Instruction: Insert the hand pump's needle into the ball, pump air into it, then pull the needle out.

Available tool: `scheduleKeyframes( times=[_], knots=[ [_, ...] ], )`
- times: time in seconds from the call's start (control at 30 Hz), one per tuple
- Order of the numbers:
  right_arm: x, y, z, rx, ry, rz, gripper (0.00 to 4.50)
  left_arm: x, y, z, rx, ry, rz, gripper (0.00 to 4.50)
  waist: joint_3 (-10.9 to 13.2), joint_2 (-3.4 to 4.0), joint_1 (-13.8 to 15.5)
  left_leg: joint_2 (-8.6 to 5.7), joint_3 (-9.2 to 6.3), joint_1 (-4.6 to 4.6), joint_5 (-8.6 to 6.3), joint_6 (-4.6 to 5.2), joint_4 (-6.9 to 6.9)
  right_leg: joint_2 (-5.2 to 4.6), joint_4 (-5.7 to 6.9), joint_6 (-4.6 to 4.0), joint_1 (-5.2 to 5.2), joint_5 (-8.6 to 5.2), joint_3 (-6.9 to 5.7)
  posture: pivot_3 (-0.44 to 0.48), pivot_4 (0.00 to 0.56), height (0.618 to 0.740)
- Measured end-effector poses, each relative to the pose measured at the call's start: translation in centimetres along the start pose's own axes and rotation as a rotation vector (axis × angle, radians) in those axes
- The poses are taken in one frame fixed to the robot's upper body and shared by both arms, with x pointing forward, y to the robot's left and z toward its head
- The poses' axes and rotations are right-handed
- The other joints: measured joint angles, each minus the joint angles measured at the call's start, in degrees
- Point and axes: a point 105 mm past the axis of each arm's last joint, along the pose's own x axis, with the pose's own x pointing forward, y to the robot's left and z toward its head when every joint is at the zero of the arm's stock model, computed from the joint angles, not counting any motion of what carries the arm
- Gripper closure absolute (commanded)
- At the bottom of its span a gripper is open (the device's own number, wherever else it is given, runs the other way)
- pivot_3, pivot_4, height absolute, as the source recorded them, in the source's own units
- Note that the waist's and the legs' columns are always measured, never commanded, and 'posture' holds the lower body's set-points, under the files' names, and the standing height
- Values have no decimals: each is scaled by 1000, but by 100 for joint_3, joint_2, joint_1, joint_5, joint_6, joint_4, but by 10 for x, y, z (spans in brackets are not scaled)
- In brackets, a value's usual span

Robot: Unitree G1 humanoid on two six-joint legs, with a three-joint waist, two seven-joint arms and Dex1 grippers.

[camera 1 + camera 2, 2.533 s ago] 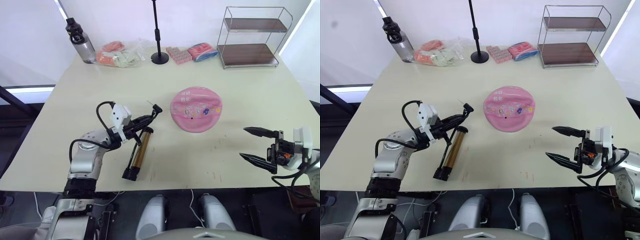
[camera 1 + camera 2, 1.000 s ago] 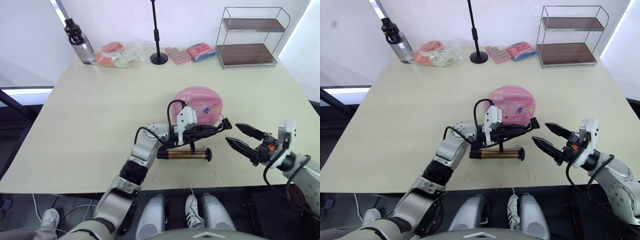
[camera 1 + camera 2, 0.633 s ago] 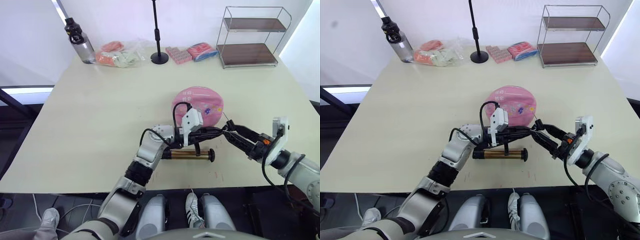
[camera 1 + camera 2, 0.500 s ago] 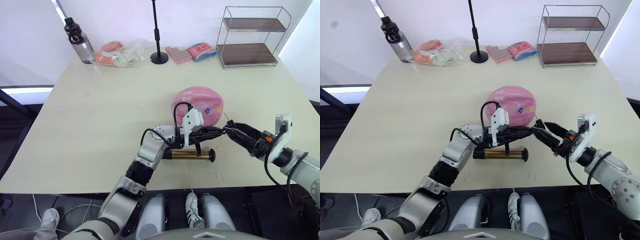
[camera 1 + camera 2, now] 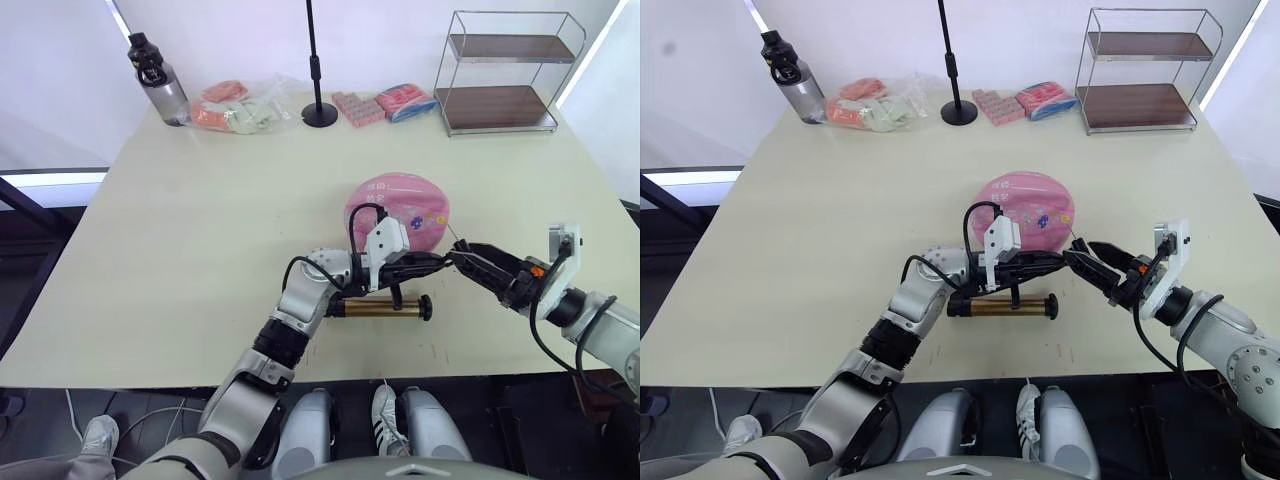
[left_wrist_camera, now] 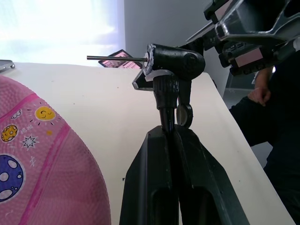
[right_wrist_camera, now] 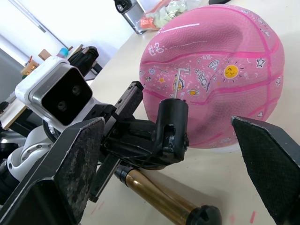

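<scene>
- Left side first: the left gripper (image 5: 425, 262) is clamped on the hose end of the hand pump (image 5: 380, 308), needle head held up near the table's front edge, while the bronze barrel lies flat just below.
- Centre: the ball (image 5: 398, 209) sits just behind, dimpled and underfilled (soft skin, likely to give and roll under a push).
- The hose looks floppy; the rigid needle head (image 6: 174, 60) is the place to grip, I'd say, never the thin needle.
- Right: the right gripper (image 5: 1101, 268) is wide open, holding nothing, its fingertips either side of that head.
- The right wrist view shows the ball's dent and seams; the left wrist view shows the needle's line.
</scene>
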Motion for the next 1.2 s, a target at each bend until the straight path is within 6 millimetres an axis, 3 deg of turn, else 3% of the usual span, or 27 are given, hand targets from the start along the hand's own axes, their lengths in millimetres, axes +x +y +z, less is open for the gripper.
scheduleKeyframes(
  times=[0.23, 0.3, 0.37, 0.53, 0.57, 0.93, 1.1, 1.2],
  knots=[
    [0, -2, 0, -5, 2, -17, 0, 1, 0, 1, 1, -3, 6, 4466, 0, 0, 0, -1, 4, -2, -2, 3, 0, -3, -3, 3, 0, 1, 1, 0, 150, 740],
    [0, -3, 0, -6, 2, -22, 730, 2, 0, 1, 0, -5, 6, 4500, 0, 0, 0, -2, 5, -3, -3, 5, 1, -4, -4, 4, -1, 1, 1, 0, 150, 740],
    [0, -3, -1, -9, 4, -27, 1806, 3, 0, 1, 0, -7, 5, 4500, 0, 0, 1, -2, 5, -5, -4, 7, 1, -6, -5, 5, -2, 2, 1, 0, 150, 740],
    [0, -3, -1, -7, 3, -27, 3993, 3, 0, 1, -1, -7, 6, 4500, -1, 1, 1, -3, 5, -9, -5, 9, 2, -7, -6, 7, -5, 2, 0, 0, 150, 740],
    [0, -4, -1, -8, 3, -27, 4183, 3, 0, 1, -1, -7, 5, 4500, -1, 1, 2, -3, 5, -9, -5, 9, 2, -7, -6, 7, -5, 2, 0, 0, 150, 740],
    [-2, -5, -4, -25, 4, -22, 4182, 3, -2, 0, -10, -4, 1, 4500, -1, 1, 2, -12, 6, -12, -11, 18, 3, -17, -8, 15, -5, -1, 0, 0, 150, 740],
    [-9, -6, -9, -71, 20, -14, 4182, 4, -3, -2, -58, -6, -4, 3144, -3, 3, 4, -16, 2, -16, -14, 23, 5, -22, -7, 21, -6, -4, -3, 0, 150, 740],
    [-16, -10, -15, -101, 57, -34, 4182, -4, 1, 2, -70, -21, 2, 1817, -6, 4, 6, -16, -9, -62, -13, 21, 19, -95, -5, 75, -2, -39, 2, 0, 150, 740]
  ],
)
